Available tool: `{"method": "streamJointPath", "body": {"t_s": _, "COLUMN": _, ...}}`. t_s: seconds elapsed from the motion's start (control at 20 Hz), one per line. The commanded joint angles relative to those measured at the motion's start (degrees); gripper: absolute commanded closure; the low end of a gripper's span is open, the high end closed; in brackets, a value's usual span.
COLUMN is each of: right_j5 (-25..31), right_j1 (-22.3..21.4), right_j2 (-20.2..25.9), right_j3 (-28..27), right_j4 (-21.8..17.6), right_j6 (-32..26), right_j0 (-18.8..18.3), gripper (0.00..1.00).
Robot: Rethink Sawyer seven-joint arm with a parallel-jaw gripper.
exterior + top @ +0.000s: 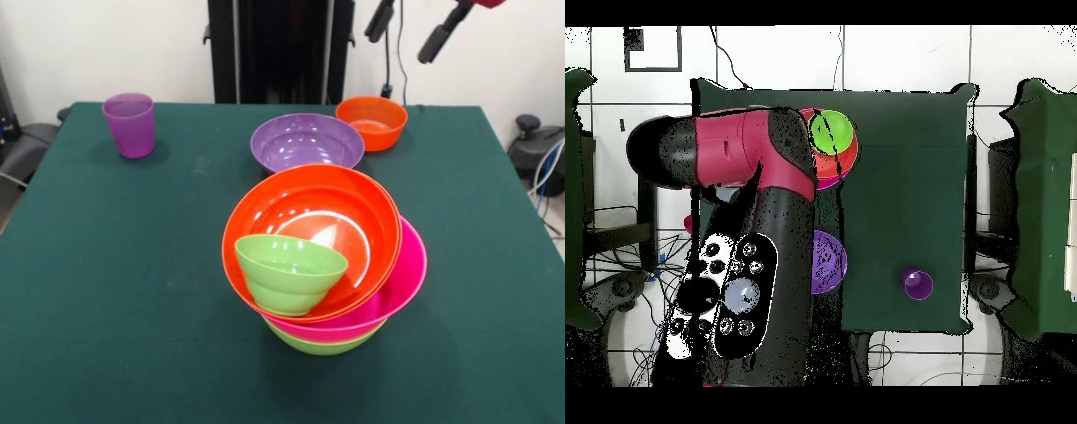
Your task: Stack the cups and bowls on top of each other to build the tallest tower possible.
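The tower stands near the table's front middle: a lime green bowl (322, 343) lowest, a wide hot pink bowl (404, 281) on it, then a wide orange bowl (340, 212) tilted toward the camera. A small lime green bowl (289, 270) lies tipped against the orange bowl's front rim. From overhead the tower (833, 142) shows beside the arm. A purple bowl (307, 141), a small orange bowl (372, 121) and a translucent purple cup (130, 124) stand apart at the back. My gripper (409, 29) hangs open and empty at the top right, above the small orange bowl.
The red and black arm (730, 150) covers the table's left part in the overhead view and hides the small orange bowl there. The purple bowl (831, 262) and purple cup (917, 284) show near the base-side edge of the green table (905, 180).
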Motion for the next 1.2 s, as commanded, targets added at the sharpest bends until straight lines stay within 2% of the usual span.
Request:
{"method": "streamJointPath", "body": {"t_s": 0.05, "right_j5": -6.3, "right_j1": 1.1, "right_j2": 2.9, "right_j3": 9.5, "right_j4": -2.6, "right_j6": 2.1, "right_j0": -2.2, "gripper": 0.0}}
{"method": "streamJointPath", "body": {"t_s": 0.4, "right_j5": -10.5, "right_j1": 1.2, "right_j2": 2.6, "right_j3": 12.5, "right_j4": -1.1, "right_j6": 6.3, "right_j0": -1.6, "gripper": 0.0}}
{"method": "streamJointPath", "body": {"t_s": 0.65, "right_j5": -15.7, "right_j1": 1.1, "right_j2": 3.2, "right_j3": 16.2, "right_j4": -0.3, "right_j6": 6.6, "right_j0": -2.3, "gripper": 0.0}}
{"method": "streamJointPath", "body": {"t_s": 1.2, "right_j5": -19.2, "right_j1": 1.5, "right_j2": 3.8, "right_j3": 19.7, "right_j4": 1.9, "right_j6": 8.5, "right_j0": -2.5, "gripper": 0.0}}
